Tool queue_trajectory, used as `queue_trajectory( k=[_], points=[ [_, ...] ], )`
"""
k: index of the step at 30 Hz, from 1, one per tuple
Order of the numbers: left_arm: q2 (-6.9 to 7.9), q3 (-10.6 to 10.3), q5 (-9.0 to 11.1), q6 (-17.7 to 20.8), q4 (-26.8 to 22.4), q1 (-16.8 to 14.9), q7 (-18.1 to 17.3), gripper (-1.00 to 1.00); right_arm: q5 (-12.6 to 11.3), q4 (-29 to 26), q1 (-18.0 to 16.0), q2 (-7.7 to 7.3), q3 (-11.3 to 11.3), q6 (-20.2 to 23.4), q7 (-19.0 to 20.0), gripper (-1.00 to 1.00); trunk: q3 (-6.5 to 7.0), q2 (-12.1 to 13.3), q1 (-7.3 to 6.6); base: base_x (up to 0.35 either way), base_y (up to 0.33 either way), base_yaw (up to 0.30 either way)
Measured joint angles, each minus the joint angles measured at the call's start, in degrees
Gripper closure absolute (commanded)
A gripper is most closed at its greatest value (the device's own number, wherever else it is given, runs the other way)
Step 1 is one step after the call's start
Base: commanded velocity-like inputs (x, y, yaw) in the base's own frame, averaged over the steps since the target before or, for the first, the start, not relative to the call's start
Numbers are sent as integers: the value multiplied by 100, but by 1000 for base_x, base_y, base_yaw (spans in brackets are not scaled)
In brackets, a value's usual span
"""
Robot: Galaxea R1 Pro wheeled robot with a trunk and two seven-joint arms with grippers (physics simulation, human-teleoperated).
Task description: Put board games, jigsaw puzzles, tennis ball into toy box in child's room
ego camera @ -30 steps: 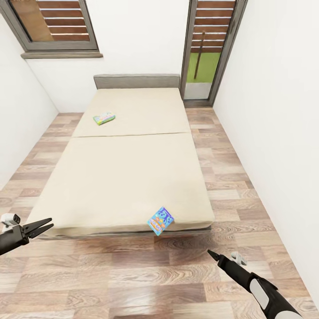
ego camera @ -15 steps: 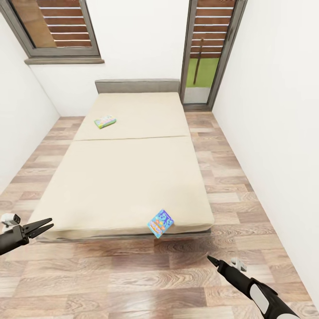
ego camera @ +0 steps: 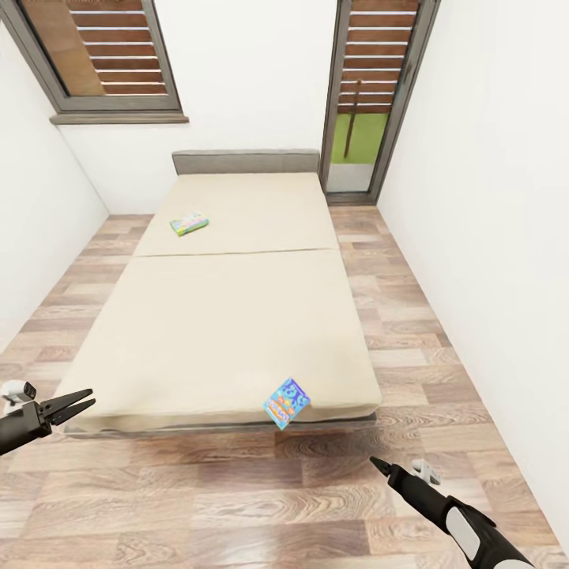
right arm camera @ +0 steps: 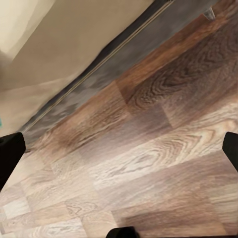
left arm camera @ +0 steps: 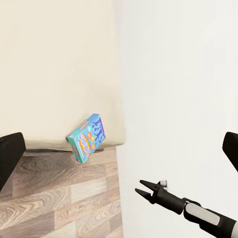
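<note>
While you face the bed (ego camera: 221,316) from its foot, head view: left gripper (ego camera: 79,404) jaws parted, empty, at 8 o'clock; right gripper (ego camera: 377,462) jaws parted at 5. One board game (ego camera: 286,401) overhangs the near edge, another (ego camera: 189,224) lies at 11. Left wrist: same overhanging box (left arm camera: 88,137).

One bed (ego camera: 221,316), two board games, one near the bed's head end at its left edge (ego camera: 189,224), one overhanging its foot edge (ego camera: 286,402), two grippers, left (ego camera: 79,403), right (ego camera: 379,465)
</note>
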Motion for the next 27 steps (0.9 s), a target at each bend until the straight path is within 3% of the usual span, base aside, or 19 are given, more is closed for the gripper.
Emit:
queue_trajectory(
  k=[27],
  points=[
    [8,23,0,0,0,0,0,-100,-6,0,0,13,2,-1,-7,-100,258,0,0,-5,0,0]
  ],
)
